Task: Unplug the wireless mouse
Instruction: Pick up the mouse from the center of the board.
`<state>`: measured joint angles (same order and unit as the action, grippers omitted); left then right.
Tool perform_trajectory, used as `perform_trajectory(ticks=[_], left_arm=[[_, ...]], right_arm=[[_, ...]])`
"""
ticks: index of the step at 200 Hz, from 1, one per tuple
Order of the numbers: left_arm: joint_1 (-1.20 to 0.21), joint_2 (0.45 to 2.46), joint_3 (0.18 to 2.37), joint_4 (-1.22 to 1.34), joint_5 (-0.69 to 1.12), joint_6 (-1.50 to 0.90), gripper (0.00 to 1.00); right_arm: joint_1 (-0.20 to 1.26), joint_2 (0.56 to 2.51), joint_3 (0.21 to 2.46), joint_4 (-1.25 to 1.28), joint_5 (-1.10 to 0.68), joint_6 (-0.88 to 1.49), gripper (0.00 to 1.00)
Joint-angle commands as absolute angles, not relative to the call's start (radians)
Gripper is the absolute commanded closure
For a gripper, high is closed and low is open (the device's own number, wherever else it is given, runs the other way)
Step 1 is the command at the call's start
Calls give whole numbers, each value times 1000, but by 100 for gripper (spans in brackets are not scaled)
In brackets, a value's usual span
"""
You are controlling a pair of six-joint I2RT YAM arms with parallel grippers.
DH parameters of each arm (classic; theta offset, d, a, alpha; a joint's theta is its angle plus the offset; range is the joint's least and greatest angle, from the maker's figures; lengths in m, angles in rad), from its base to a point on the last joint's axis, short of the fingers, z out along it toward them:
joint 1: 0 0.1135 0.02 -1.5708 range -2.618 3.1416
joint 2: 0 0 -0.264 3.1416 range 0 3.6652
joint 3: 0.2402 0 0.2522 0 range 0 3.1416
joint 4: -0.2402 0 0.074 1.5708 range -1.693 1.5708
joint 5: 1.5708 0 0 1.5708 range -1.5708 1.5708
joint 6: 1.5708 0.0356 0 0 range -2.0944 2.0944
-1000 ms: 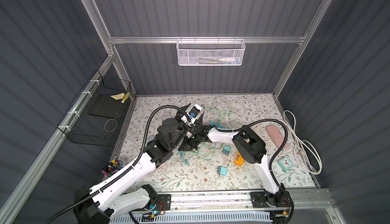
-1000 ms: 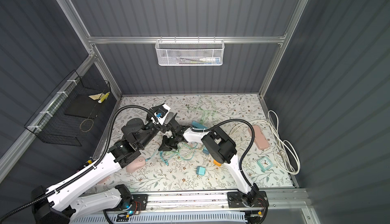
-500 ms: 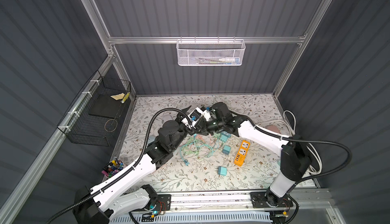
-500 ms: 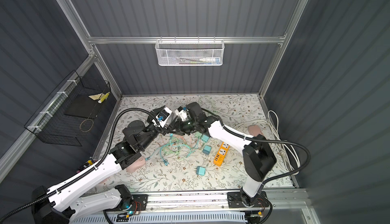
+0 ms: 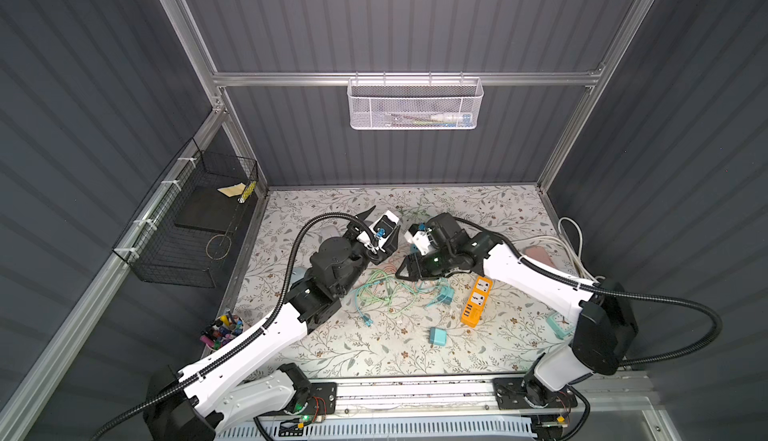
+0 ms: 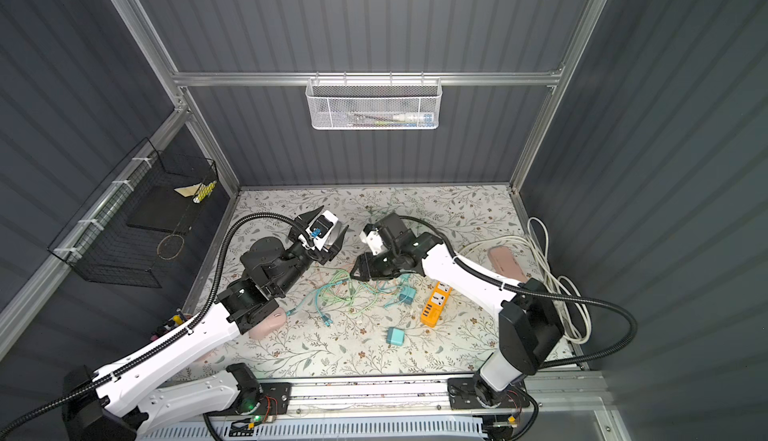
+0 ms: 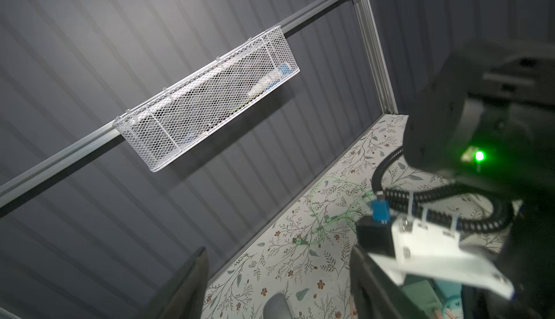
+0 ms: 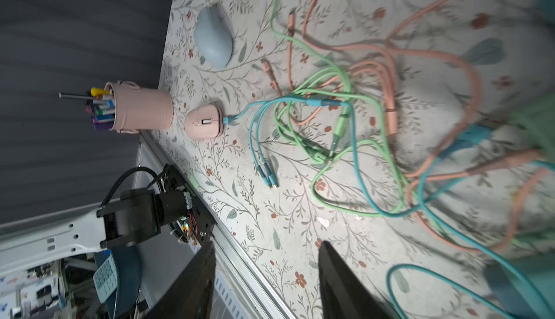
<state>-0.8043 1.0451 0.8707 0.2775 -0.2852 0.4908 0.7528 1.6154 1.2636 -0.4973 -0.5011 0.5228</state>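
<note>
Pink mouse (image 8: 204, 121) sits beside the pen cup (image 8: 141, 108), blue cable (image 8: 322, 103) plugged into its front. It shows whole in the right wrist view but lies half under the left arm (image 6: 178, 347) in a top view. Left gripper (image 7: 279, 272) and right gripper (image 8: 265, 275) gape empty.

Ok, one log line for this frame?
stage: pre-grasp | left end effector: open, empty | right end effector: open, empty, above cable tangle | pink mouse: teal cable plugged in, untouched
</note>
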Motion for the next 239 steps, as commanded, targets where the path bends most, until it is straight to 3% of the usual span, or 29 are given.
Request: perform_trajectory(ticks=[1, 48, 91, 172, 239], left_arm=[[-803, 1031, 860, 306, -315, 505, 26], [-804, 1023, 866, 297, -310, 495, 26], [-803, 1026, 876, 290, -305, 478, 25], [-796, 1017, 882, 287, -278, 458, 26], [-796, 1008, 881, 286, -278, 457, 26]], right_arm=[[786, 1726, 1306, -416, -617, 560, 45], [805, 2041, 1406, -128, -763, 882, 49], [821, 2202, 1515, -78, -783, 983, 49], [843, 2282, 1557, 19, -812, 1106, 48], [858, 2322, 1537, 27, -763, 1153, 53]])
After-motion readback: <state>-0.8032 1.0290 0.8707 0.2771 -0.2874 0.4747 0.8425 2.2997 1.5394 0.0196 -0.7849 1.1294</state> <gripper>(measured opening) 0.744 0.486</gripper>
